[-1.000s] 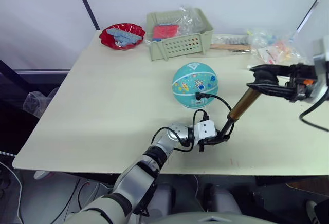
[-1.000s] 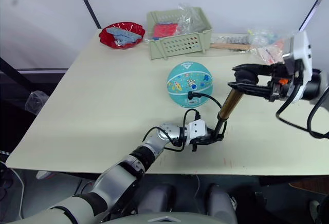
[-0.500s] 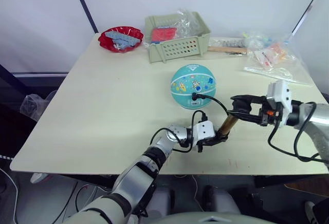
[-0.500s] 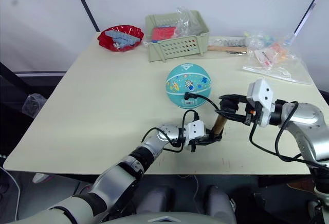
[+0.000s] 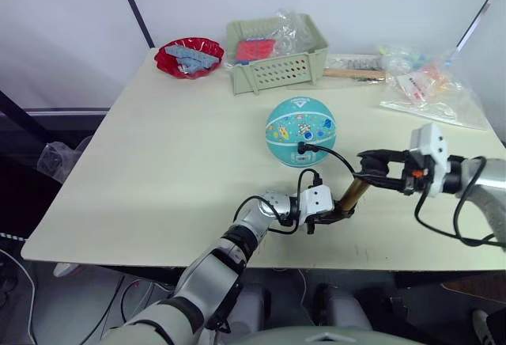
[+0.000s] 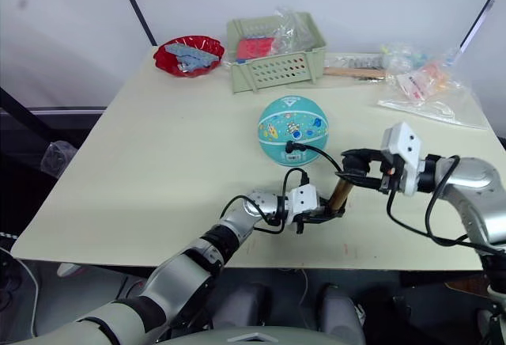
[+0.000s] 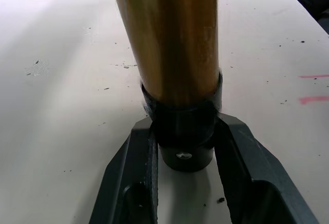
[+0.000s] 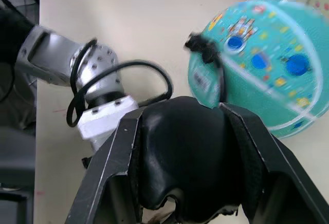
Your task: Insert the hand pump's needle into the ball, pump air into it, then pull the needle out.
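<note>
At the far left of the pale table a red dish is sitting with bluish pieces in it, and just to its right a pale green slatted basket is holding a red packet and some clear plastic wrap. Toward the near edge, the left gripper is lying low on the tabletop and clamping the black bottom cap of the hand pump; in the left wrist view its two fingers are pressing against either side of that cap, with the brass-gold barrel rising straight up between them. The ball is resting near the middle of the table, behind the left gripper and well in front of the basket, its white triangle logo facing up. The pump's thin black hose is looping from the pump base up to the near side of the ball, where the small black fitting of the needle is sitting against the ball's skin; the pin itself is too small to make out. The pump is leaning up and to the right, and the right gripper is closing around its black T-handle at the top end. Farther right, at the back of the table, a wooden-handled tool and clear bags of colourful items are lying.
</note>
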Available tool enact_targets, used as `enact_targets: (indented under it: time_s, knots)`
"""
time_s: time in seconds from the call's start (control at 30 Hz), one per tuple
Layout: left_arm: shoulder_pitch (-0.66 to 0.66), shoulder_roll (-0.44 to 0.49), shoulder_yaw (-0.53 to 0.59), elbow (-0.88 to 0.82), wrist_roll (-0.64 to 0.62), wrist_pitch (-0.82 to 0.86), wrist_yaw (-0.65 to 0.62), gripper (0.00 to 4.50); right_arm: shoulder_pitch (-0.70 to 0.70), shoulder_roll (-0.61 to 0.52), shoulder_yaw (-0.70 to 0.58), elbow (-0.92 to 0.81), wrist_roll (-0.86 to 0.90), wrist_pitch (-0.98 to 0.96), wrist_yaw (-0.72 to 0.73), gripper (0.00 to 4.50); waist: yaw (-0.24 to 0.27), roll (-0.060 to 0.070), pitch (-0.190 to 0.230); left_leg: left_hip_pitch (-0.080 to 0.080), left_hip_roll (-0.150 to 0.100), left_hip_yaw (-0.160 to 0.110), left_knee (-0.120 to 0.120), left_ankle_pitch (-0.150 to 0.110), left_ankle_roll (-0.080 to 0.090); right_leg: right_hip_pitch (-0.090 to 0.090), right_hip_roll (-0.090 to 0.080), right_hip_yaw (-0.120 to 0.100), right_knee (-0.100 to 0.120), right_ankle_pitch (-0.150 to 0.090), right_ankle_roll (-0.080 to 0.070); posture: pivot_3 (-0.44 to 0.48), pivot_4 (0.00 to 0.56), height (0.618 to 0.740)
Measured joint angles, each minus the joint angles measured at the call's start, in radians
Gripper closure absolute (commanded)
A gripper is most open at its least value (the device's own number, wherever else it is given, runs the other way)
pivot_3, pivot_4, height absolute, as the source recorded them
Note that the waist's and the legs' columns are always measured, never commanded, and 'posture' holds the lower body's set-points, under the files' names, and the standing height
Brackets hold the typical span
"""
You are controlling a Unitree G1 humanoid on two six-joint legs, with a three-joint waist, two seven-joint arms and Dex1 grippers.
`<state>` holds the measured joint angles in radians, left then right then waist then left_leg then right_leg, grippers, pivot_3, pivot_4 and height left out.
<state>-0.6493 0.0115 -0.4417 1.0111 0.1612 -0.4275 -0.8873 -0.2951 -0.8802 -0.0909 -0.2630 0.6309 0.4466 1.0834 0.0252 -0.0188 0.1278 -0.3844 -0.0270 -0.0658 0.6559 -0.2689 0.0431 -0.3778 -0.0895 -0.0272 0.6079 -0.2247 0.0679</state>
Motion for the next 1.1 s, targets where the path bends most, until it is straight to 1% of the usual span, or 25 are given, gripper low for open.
enact_targets:
  time_s: [0.13,0.23,0.43,0.53,0.7,0.73,0.9,1.03,1.1]
  knots:
    - [-0.003,0.0,0.001,-0.001,0.0,0.0,-0.002,3.43,-0.074,-0.076,-0.075,-0.034,0.107,0.115,0.008,2.87,0.001,0.002,0.004,0.0,0.0,0.0,0.0,0.0,0.0,0.0,-0.001,0.0,0.0,0.0,0.0,0.0,0.15,0.74]
    - [-0.003,0.0,0.001,-0.001,0.0,0.0,-0.003,3.43,-0.12,-0.107,-0.115,-0.041,0.162,0.17,0.01,2.87,0.001,0.001,0.005,0.0,0.0,0.0,0.0,0.0,0.0,0.0,-0.001,0.0,0.0,0.0,0.0,0.0,0.15,0.74]
    - [-0.004,0.0,0.002,-0.001,0.0,-0.001,-0.003,3.43,-0.222,-0.167,-0.149,-0.043,0.24,0.259,0.009,2.87,0.001,0.002,0.005,0.0,0.0,0.0,0.0,0.0,0.0,-0.001,-0.002,0.0,0.0,0.0,0.0,0.0,0.15,0.74]
    - [-0.004,0.0,0.002,-0.003,0.0,-0.002,-0.004,3.43,-0.232,-0.17,-0.149,-0.044,0.254,0.289,0.0,2.87,0.001,0.001,0.007,-0.002,0.0,0.001,0.0,0.0,0.0,-0.001,-0.005,0.0,0.0,0.0,0.0,0.0,0.15,0.74]
    - [-0.003,0.0,0.002,-0.004,0.0,-0.002,-0.005,3.43,-0.227,-0.164,-0.15,-0.048,0.252,0.289,-0.004,2.87,0.001,0.001,0.007,-0.002,0.0,0.001,0.0,0.0,0.0,-0.002,-0.005,0.0,0.0,0.0,0.0,0.0,0.15,0.74]
    - [0.0,0.001,0.001,-0.004,0.0,-0.002,-0.004,3.43,-0.182,-0.149,-0.157,-0.078,0.227,0.244,0.0,2.87,0.001,-0.001,0.005,-0.001,0.001,0.0,0.0,0.0,0.0,-0.001,-0.004,-0.001,0.0,0.0,0.0,0.0,0.15,0.74]
    - [0.006,0.007,0.002,-0.004,0.0,-0.002,-0.001,3.43,-0.124,-0.1,-0.152,-0.084,0.175,0.17,0.0,2.87,-0.002,-0.003,0.002,0.001,0.001,0.001,0.0,0.0,0.0,0.001,-0.001,0.0,0.0,-0.001,0.002,0.0,0.15,0.74]
    - [0.011,0.017,0.001,-0.004,0.0,-0.001,0.001,3.43,-0.062,-0.045,-0.107,-0.084,0.11,0.086,0.001,2.87,-0.008,-0.01,-0.005,0.003,0.003,0.0,0.0,0.0,0.0,0.002,-0.001,0.0,0.0,-0.001,0.002,0.0,0.15,0.74]
    - [0.013,0.019,0.002,-0.004,0.0,0.0,0.006,3.43,-0.036,-0.021,-0.08,-0.076,0.074,0.046,-0.003,2.87,-0.01,-0.011,-0.007,0.003,0.003,0.001,0.0,0.0,0.0,0.002,-0.002,0.002,0.0,-0.002,0.004,0.0,0.15,0.74]
